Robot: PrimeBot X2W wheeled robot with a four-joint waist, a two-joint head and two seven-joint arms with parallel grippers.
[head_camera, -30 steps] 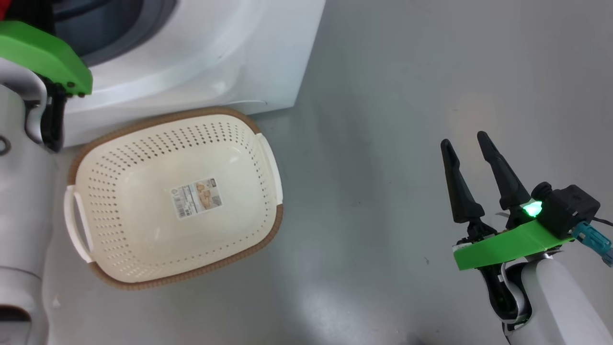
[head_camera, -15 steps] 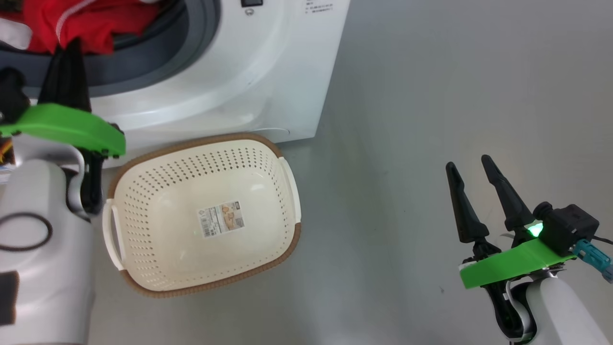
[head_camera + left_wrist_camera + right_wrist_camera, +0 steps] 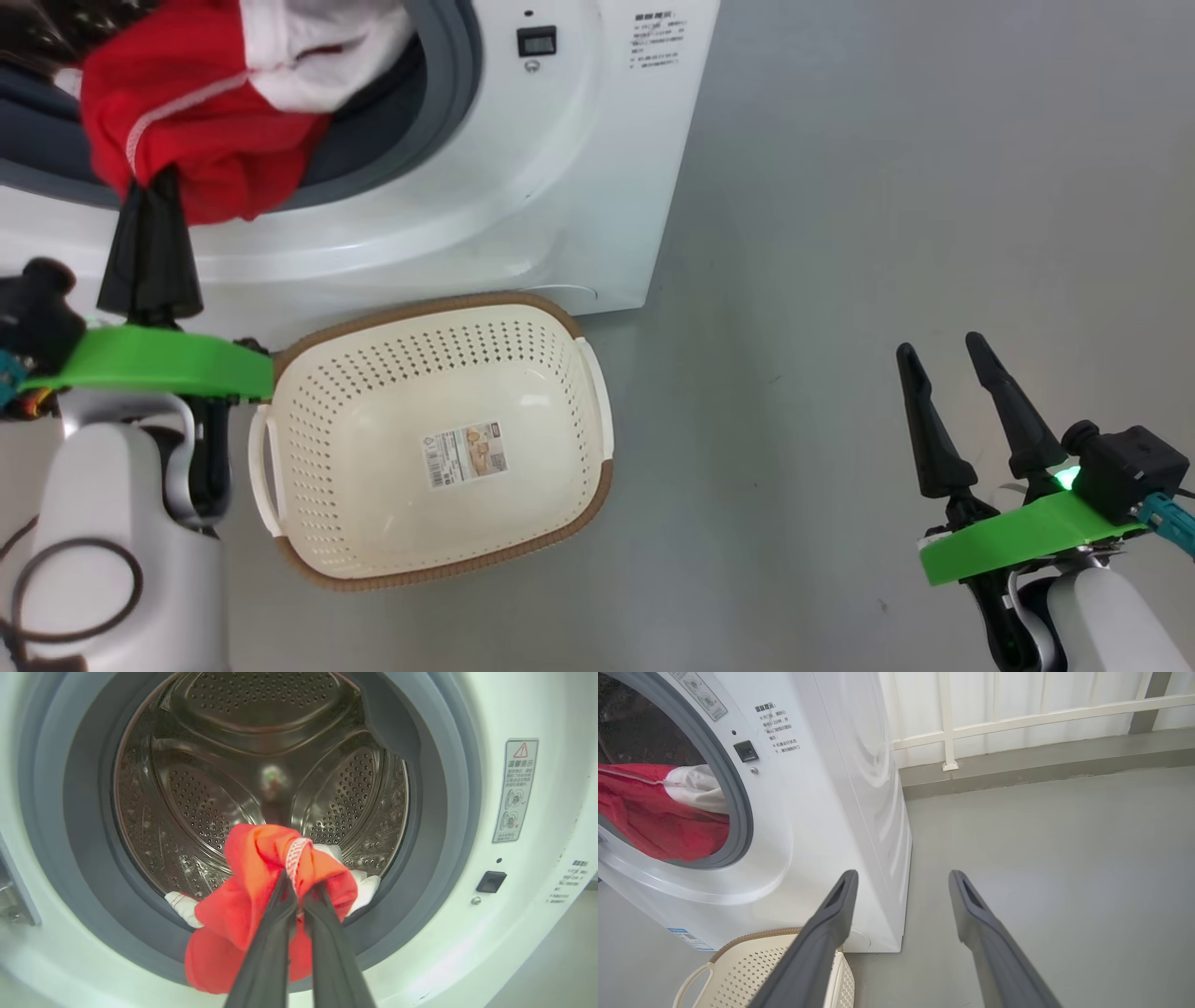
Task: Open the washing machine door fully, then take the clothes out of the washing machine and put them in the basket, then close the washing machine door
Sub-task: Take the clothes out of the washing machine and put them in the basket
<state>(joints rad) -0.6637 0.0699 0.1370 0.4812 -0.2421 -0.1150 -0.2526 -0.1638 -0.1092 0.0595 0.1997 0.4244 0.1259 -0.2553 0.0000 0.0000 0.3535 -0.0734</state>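
I'm pinching soft red clothes [image 3: 215, 121] in my left gripper [image 3: 149, 198], upper left, above the perforated basket [image 3: 448, 303]; my right gripper [image 3: 940, 345] is gaping.

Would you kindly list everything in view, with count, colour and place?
washing machine: one, white, behind the basket.
drum: one, steel, inside the washing machine.
clothes: one bundle, red and white, hanging out of the drum's mouth.
basket: one, cream with brown rim, on the floor before the washing machine.
floor: one, grey, underneath.
railing: one, white, beyond the washing machine.
left jaws: one pair, black, shut on the clothes.
right jaws: one pair, black, open above the floor.
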